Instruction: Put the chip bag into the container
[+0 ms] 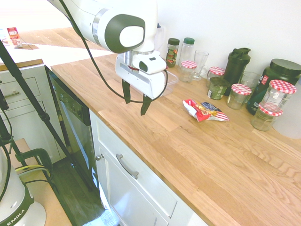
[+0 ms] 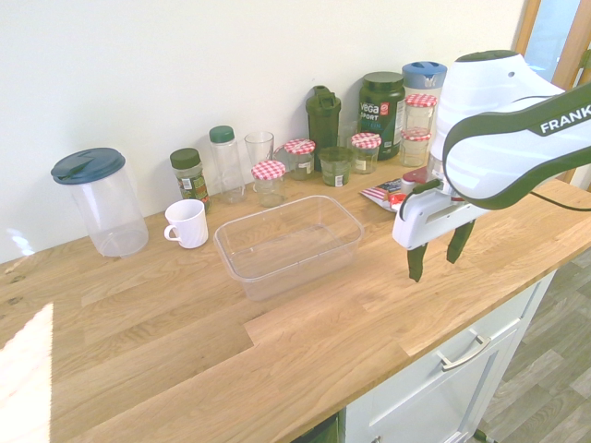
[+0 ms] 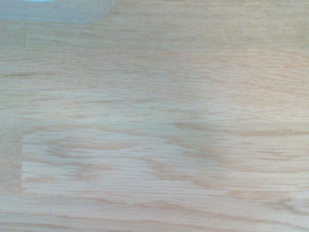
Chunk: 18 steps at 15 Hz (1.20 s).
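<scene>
Gripper [image 1: 136, 102] hovers over bare wooden counter [image 1: 197, 155], jaws spread, empty; crumpled red foil chip bag [image 1: 205, 110] lies off to one side, clear plastic rectangular container [image 2: 288, 242] to the other.

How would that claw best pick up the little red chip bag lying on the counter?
Probably from straight above, closing the jaws across the narrow middle of the chip bag. It lies flat and crumpled on the counter, so its raised folds give something to pinch.
</scene>
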Motion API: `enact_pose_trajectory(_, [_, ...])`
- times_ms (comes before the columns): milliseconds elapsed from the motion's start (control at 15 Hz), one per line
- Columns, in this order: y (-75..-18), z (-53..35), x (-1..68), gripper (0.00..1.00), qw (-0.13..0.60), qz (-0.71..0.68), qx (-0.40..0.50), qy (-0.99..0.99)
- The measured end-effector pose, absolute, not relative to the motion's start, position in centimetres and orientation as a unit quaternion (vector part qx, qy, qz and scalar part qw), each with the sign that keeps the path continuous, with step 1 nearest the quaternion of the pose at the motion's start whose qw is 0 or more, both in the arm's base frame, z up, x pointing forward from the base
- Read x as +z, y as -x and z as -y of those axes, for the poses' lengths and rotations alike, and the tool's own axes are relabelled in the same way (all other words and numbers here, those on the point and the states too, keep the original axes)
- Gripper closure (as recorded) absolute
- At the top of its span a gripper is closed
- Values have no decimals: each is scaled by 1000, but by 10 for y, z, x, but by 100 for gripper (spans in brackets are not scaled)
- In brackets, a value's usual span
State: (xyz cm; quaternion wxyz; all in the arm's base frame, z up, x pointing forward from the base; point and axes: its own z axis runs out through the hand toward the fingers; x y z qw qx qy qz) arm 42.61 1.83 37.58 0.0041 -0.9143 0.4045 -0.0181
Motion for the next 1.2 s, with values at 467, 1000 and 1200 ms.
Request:
enact_pose_trajectory(467, [-419, 30, 370, 0, 5, -436, -44, 899])
enact_pose_trajectory(1000, [-488, 138, 434, 0, 21, -459, -109, 881])
enact_pose_trajectory(1200, [-538, 137, 433, 0, 19, -450, -103, 887])
